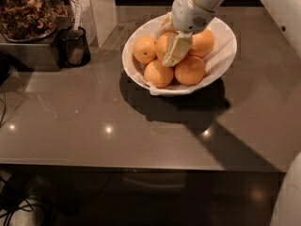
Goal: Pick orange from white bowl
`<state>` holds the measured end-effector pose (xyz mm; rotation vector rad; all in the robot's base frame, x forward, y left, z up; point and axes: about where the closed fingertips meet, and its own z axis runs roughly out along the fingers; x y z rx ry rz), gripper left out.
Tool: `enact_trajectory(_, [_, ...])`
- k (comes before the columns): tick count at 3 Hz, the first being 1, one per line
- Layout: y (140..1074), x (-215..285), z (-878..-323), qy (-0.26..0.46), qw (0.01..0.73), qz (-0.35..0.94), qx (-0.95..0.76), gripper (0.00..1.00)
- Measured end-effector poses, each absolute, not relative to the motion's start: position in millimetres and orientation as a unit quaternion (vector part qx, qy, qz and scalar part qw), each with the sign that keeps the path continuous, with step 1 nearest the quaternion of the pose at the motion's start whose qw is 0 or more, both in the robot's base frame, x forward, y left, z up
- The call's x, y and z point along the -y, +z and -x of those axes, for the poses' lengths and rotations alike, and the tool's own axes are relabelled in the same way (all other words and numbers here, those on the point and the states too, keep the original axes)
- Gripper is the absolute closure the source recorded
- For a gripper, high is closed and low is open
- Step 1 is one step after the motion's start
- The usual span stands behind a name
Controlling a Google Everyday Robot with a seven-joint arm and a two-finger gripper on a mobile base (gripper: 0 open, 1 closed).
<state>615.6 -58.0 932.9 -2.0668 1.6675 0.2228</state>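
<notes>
Grey counter [84,112]: gripper [174,53] low in white bowl [229,51], beside orange [190,70]

A kitchen is suggested by a polished countertop [141,135], a white bowl [225,29] of oranges [189,70] and a dark cup [75,46] left of it; the gripper [174,53] is held over the bowl.

orange [190,70]: round, smooth, unmarked, lying at 5 o'clock in white bowl [226,37] | bowl: glossy, paper-lined, upright | my gripper [174,51]: low over bowl centre, just beside orange
</notes>
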Motion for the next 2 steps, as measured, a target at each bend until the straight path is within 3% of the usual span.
enact_trajectory(1, [932.9,58.0,-615.6,0.081,0.236,0.754,-0.608,0.88])
enact_trajectory(2, [934.5,57.4,-615.6,0.082,0.237,0.753,-0.608,1.00])
